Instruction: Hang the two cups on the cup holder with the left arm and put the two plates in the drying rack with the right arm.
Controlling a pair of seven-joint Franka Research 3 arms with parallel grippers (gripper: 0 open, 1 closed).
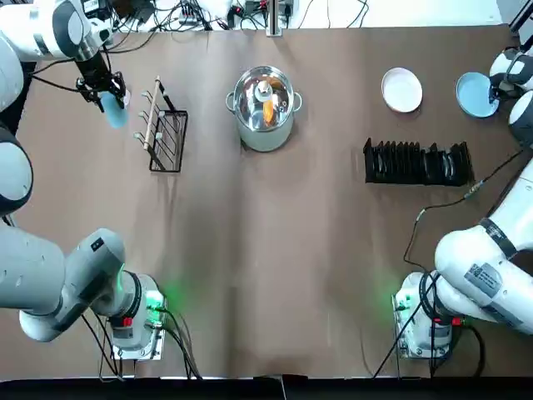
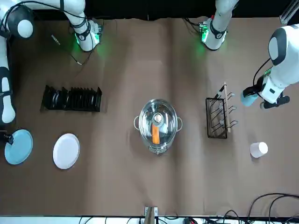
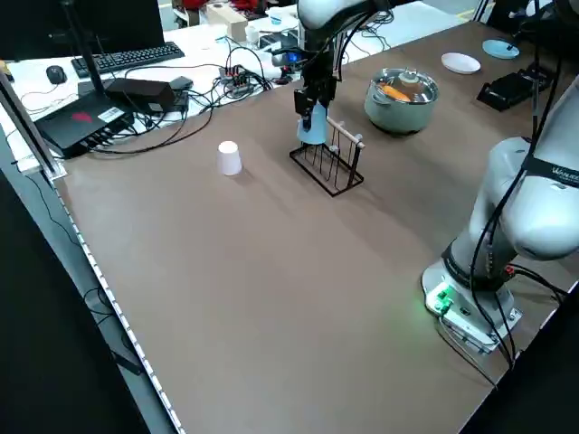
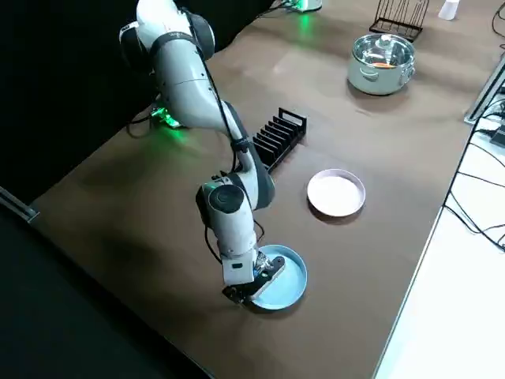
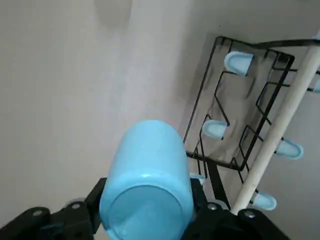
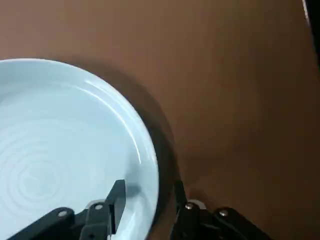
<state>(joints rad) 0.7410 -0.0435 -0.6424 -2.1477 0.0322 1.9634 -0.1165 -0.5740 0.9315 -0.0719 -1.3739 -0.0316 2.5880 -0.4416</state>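
One blue cup (image 5: 145,175) in the left jaws' (image 5: 145,210) squeeze, beside the wire rack (image 1: 168,137), could drop if bumped; the right jaws (image 6: 150,187), apart at the blue plate's (image 6: 65,145) rim beyond that rack, could slip.

A brown worktop (image 3: 271,298) fills the middle of the left side view. Past its far edge stands a white desk (image 3: 204,68) bearing a dark monitor (image 3: 77,36), a keyboard (image 3: 124,58), a mouse (image 3: 55,74) and tangled cables (image 3: 237,80). Black panels (image 4: 63,71) border the worktop; pale light brushes its surface.
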